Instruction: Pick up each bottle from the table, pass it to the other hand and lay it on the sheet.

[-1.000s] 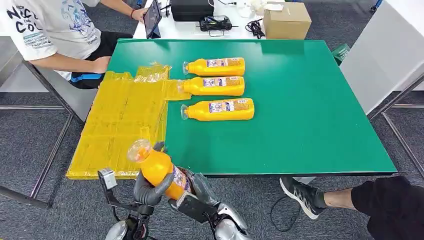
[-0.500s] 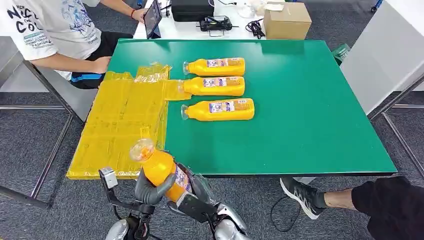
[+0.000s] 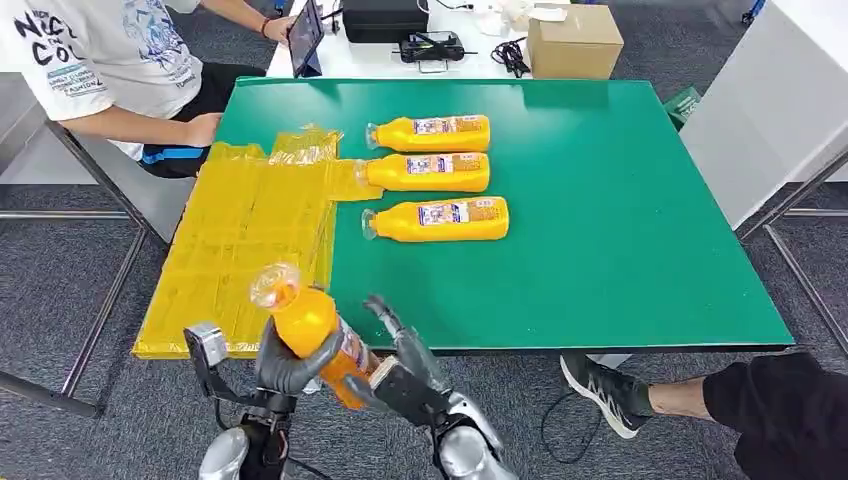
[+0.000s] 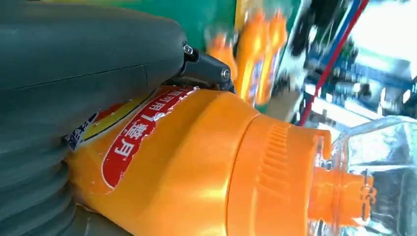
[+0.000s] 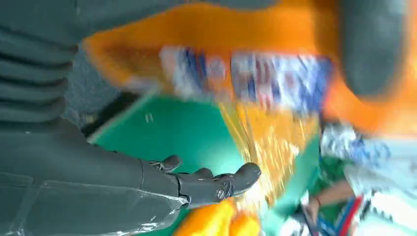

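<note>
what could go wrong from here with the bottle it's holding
The left hand holds the bottle alone, off the table edge, while the right hand has its fingers spread; a slip would likely drop it to the floor. It is also tilted, so it may roll on the yellow sheet.

Readable text in the scene

The seated person's white T-shirt (image 3: 85, 55) bore large dark letters, "NICE" and "COOL", partly cut off. The held bottle (image 4: 196, 162) carried red-label Chinese characters, rotated but partly readable.

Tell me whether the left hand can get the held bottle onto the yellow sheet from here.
Probably yes: the left hand grips the bottle beside the sheet, whose near part lies bare.
</note>
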Controlling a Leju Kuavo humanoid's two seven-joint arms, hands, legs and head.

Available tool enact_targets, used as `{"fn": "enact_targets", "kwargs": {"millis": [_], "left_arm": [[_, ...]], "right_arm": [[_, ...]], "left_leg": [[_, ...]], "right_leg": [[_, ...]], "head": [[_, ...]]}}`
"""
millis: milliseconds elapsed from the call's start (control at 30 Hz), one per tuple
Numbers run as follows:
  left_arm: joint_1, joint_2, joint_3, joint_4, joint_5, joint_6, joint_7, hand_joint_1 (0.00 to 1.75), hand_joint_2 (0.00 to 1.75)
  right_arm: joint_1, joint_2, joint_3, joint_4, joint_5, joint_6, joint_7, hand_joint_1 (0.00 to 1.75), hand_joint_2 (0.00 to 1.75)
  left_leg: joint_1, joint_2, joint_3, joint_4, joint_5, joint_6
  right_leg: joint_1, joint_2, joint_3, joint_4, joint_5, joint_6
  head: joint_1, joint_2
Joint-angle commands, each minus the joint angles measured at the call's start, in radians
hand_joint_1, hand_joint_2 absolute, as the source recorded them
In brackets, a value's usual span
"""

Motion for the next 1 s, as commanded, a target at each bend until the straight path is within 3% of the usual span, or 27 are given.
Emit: {"fn": "enact_targets", "kwargs": {"millis": [33,67,267,333,467,533,600,700,833,933,1000], "left_arm": [[-0.161,-0.03,0.237,-0.123,-0.401,0.234,-0.023,1.75,1.75],[-0.182,-0.02,0.236,-0.155,-0.561,0.332,-0.034,1.75,1.75],[-0.204,-0.03,0.258,-0.197,-0.633,0.334,-0.006,1.75,1.75],[-0.232,-0.026,0.26,-0.191,-0.775,0.43,-0.036,1.75,1.75],[-0.328,0.014,0.243,-0.203,-0.98,0.488,-0.014,1.75,1.75],[-0.37,0.065,0.202,-0.171,-1.125,0.522,0.01,1.75,1.75],[-0.427,0.143,0.128,-0.071,-1.291,0.534,0.041,1.75,1.75],[-0.527,0.24,0.018,0.251,-1.478,0.567,0.09,1.75,1.75],[-0.584,0.256,-0.012,0.482,-1.482,0.685,0.084,1.75,1.75],[-0.593,0.283,-0.061,0.512,-1.555,0.644,0.118,1.75,1.75],[-0.618,0.292,-0.078,0.643,-1.532,0.648,0.105,1.75,1.75]], "right_arm": [[0.089,0.015,-0.169,-0.416,-0.098,-0.005,-0.052,0.0,0.0],[0.092,0.03,-0.201,-0.472,-0.156,-0.024,-0.085,0.0,0.0],[0.131,0.032,-0.23,-0.552,-0.192,-0.003,-0.066,0.0,0.0],[0.115,0.051,-0.264,-0.56,-0.245,-0.044,-0.131,0.0,0.0],[0.077,0.043,-0.285,-0.572,-0.28,-0.019,-0.094,0.0,0.0],[0.056,0.04,-0.263,-0.527,-0.289,-0.005,-0.093,0.0,0.0],[0.003,0.046,-0.245,-0.488,-0.314,0.012,-0.1,0.0,0.0],[-0.03,0.045,-0.207,-0.451,-0.335,0.03,-0.09,0.0,0.0],[-0.03,0.042,-0.189,-0.428,-0.34,0.033,-0.093,0.0,0.0],[-0.028,0.037,-0.182,-0.423,-0.345,0.042,-0.089,0.0,0.0],[-0.031,0.035,-0.164,-0.386,-0.348,0.053,-0.085,0.0,0.0]], "left_leg": [[0.001,-0.003,0.001,0.002,-0.001,-0.001],[0.001,-0.002,-0.002,0.002,0.0,-0.001],[0.001,-0.002,0.001,0.001,0.0,0.0],[0.001,-0.002,0.003,0.0,-0.001,-0.001],[0.001,-0.003,0.001,0.003,-0.001,-0.001],[0.002,-0.003,0.003,0.002,-0.001,-0.001],[0.001,-0.002,0.004,0.001,0.0,-0.001],[0.0,-0.002,0.004,-0.001,0.002,-0.001],[0.0,-0.003,0.005,-0.002,0.004,-0.001],[0.0,0.001,0.005,-0.002,0.003,-0.002],[0.0,0.002,0.006,-0.002,0.003,-0.002]], "right_leg": [[0.001,-0.003,0.002,0.002,-0.002,-0.002],[0.001,-0.002,-0.001,0.002,-0.001,-0.001],[0.001,-0.002,0.002,0.001,-0.001,-0.001],[0.001,-0.002,0.005,0.0,-0.002,-0.001],[0.001,-0.004,0.003,0.003,-0.003,-0.002],[0.002,-0.004,0.004,0.002,-0.002,-0.003],[0.001,-0.002,0.004,0.001,-0.001,-0.002],[0.0,-0.002,0.004,0.0,0.0,-0.002],[0.0,-0.002,0.005,-0.001,0.002,-0.004],[0.001,0.001,0.005,0.0,0.002,-0.004],[0.0,0.001,0.006,0.0,0.002,-0.004]], "head": [[0.0,0.0],[0.0,0.0],[0.0,0.0],[0.0,0.0],[0.0,0.0],[0.0,0.0],[0.0,0.0],[0.0,0.0],[-0.001,0.0],[0.0,0.0],[-0.001,0.0]]}}
